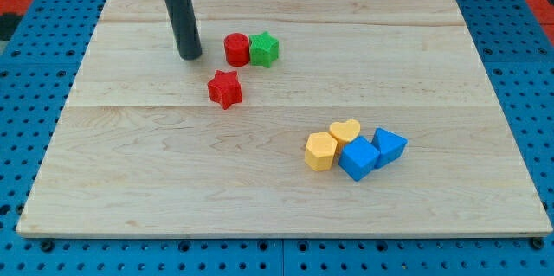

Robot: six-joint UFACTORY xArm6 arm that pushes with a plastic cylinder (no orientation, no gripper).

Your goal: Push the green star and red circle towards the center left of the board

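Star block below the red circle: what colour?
Red star, clear in the camera view.

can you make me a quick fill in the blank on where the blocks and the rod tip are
1. The green star touches the red ____ on its left side in the view.
2. My tip stands to the view's ____ of the red circle, apart from it.
3. The red star lies toward the view's ____ from the red circle.
4. The yellow heart sits in the cluster with two ____ blocks.

Missing words: circle; left; bottom; blue

bright, even overhead light on a pale wooden board [173,181]; small soft shadows hug each block. sharp focus throughout, no glare, edges slightly skewed by perspective.
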